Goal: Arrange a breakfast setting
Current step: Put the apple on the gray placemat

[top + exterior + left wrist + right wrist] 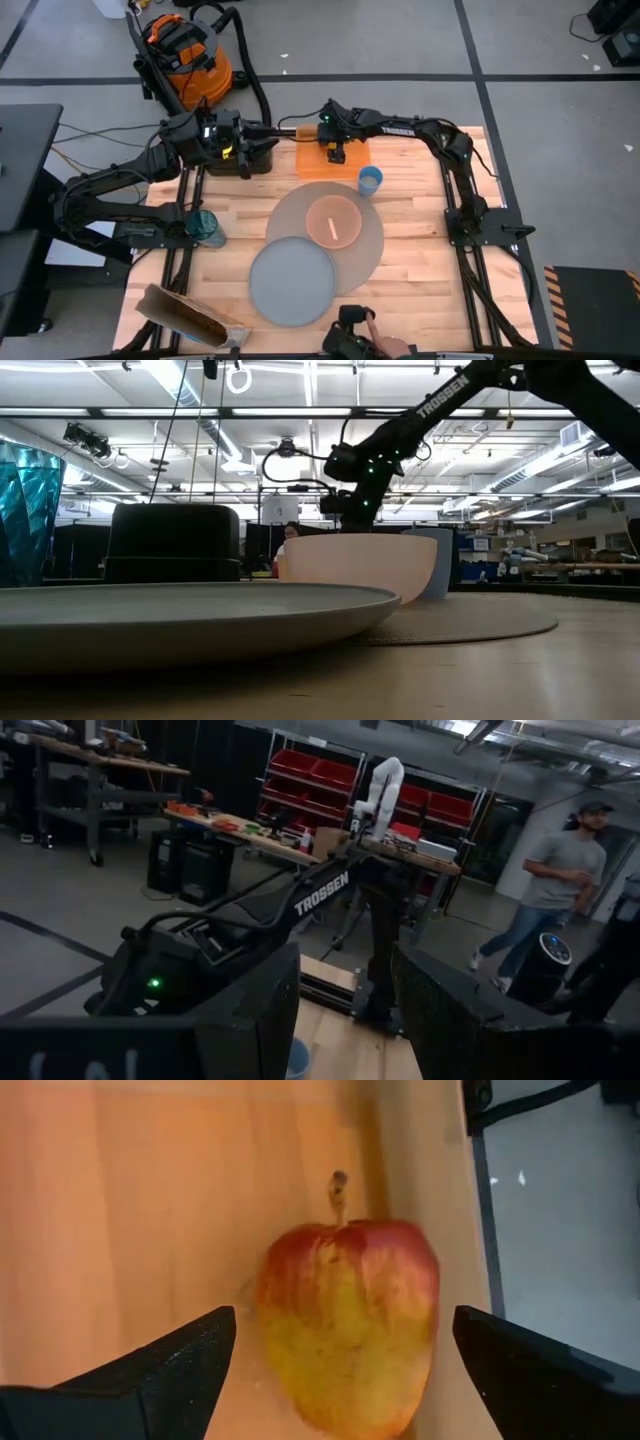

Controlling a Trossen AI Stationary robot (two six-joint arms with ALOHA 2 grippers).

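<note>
My right hand (335,1355) hangs spread wide above the apple (350,1325), gripping nothing. The apple lies on its side on the orange board (318,160) at the table's far edge. It looks firm, smooth and rollable; I'd pinch its broad middle.

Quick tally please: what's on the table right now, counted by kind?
Round grey-brown mat: 1
Flat grey plate: 1
Small pink bowl with metal spoon inside: 1 each
Light-blue cup: 1
Red-yellow apple: 1
Flat orange board: 1
Black toaster: 1
Teal glass: 1
Open brown bag: 1
Total: 10
</note>
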